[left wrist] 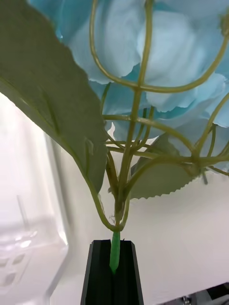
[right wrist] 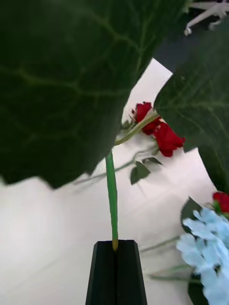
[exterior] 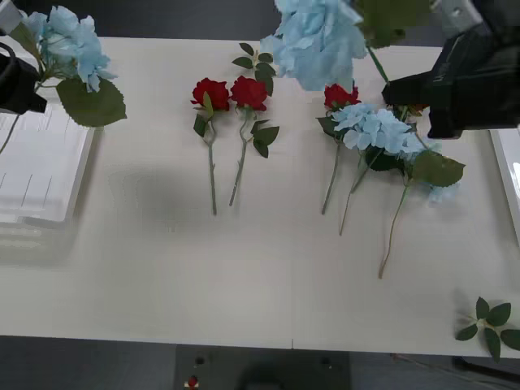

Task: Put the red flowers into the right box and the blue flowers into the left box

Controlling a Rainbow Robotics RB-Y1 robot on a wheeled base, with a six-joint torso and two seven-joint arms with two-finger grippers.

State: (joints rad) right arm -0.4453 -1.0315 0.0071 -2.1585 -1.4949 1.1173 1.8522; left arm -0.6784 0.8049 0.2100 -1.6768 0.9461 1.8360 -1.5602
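Both grippers, left (left wrist: 113,271) and right (right wrist: 115,271), clamp blue flowers (exterior: 321,36) aloft.

My table (exterior: 162,268), pale: left box (exterior: 41,175) at nine o'clock; right box (exterior: 509,175) at three; red flowers (exterior: 229,93) toward twelve; blue flowers (exterior: 378,130) at two; leaf sprig (exterior: 490,323) at four.
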